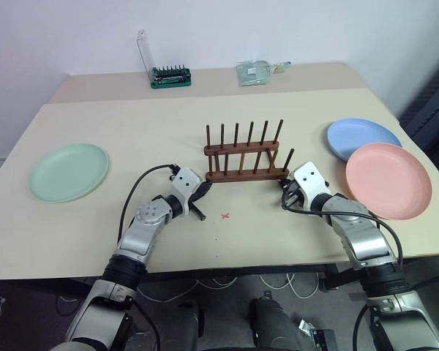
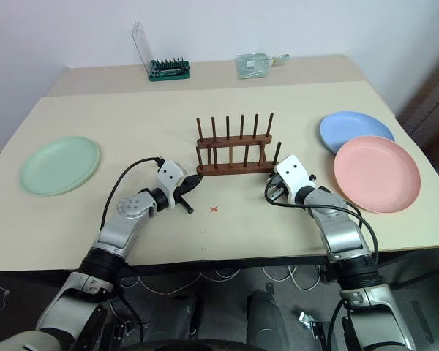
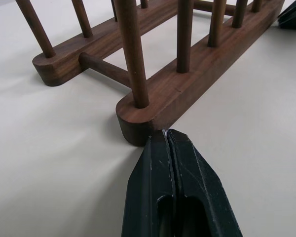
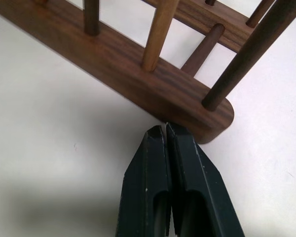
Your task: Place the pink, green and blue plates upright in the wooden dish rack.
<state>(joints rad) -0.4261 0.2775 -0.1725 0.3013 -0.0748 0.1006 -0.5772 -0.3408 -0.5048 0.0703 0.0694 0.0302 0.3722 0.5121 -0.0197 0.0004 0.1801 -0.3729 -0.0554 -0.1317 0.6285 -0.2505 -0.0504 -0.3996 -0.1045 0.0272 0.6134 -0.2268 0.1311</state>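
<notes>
The wooden dish rack (image 1: 245, 157) stands empty in the middle of the table, with two dark rails and upright pegs. My left gripper (image 3: 166, 134) is shut, its tips against the left end of the rack's near rail (image 3: 138, 121). At the right end of that same rail, my right gripper (image 4: 165, 128) is also shut, tips touching the wood. The green plate (image 1: 68, 171) lies flat at the far left. On the right the blue plate (image 1: 362, 137) lies flat, with the pink plate (image 1: 388, 180) overlapping its near edge.
A green tray of screwdriver bits (image 1: 170, 76) and a clear plastic packet (image 1: 257, 71) sit at the back of the table. A small red cross (image 1: 225, 216) marks the tabletop in front of the rack. The table's front edge runs just below my forearms.
</notes>
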